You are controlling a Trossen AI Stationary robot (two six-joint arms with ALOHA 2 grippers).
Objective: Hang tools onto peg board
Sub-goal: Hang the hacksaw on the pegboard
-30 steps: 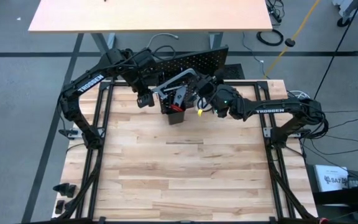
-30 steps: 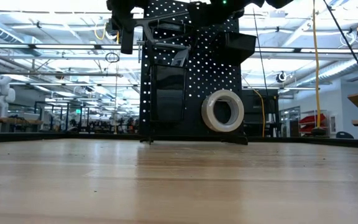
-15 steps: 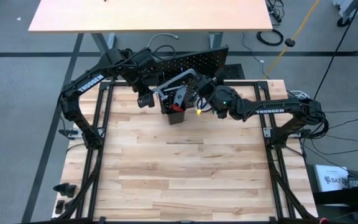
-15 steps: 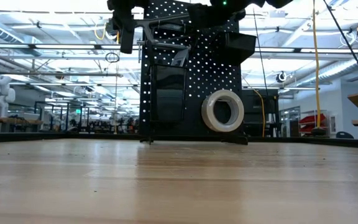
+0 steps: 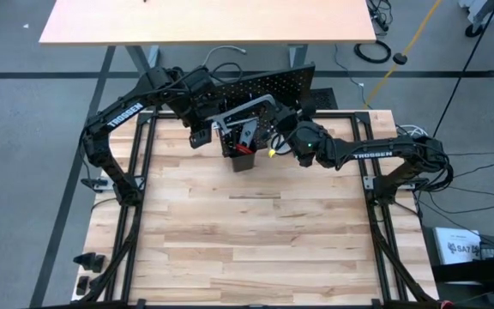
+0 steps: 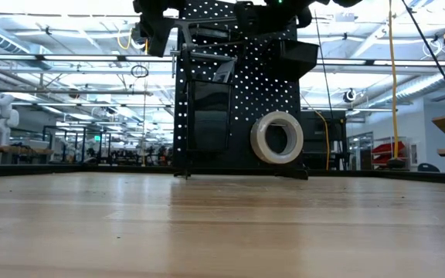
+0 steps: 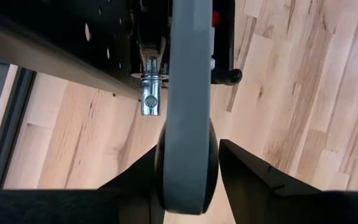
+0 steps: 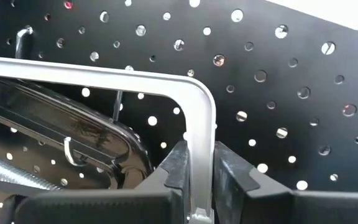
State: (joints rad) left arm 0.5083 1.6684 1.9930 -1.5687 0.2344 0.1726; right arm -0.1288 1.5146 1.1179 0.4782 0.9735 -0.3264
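A: Where is the grey hacksaw?

B: Up against the peg board [image 5: 268, 87], above a black bin [image 5: 242, 160].

A: Who holds it?

B: My right gripper [image 8: 196, 163] pinches its frame tight. My left gripper [image 7: 188, 163] has its 2 fingers [image 7: 248, 171] spread beside the rounded end, not squeezing.

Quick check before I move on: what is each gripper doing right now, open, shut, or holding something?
Left gripper: open, its fingers apart on either side of the grey hacksaw, at the peg board.
Right gripper: shut on the grey hacksaw's bent end.
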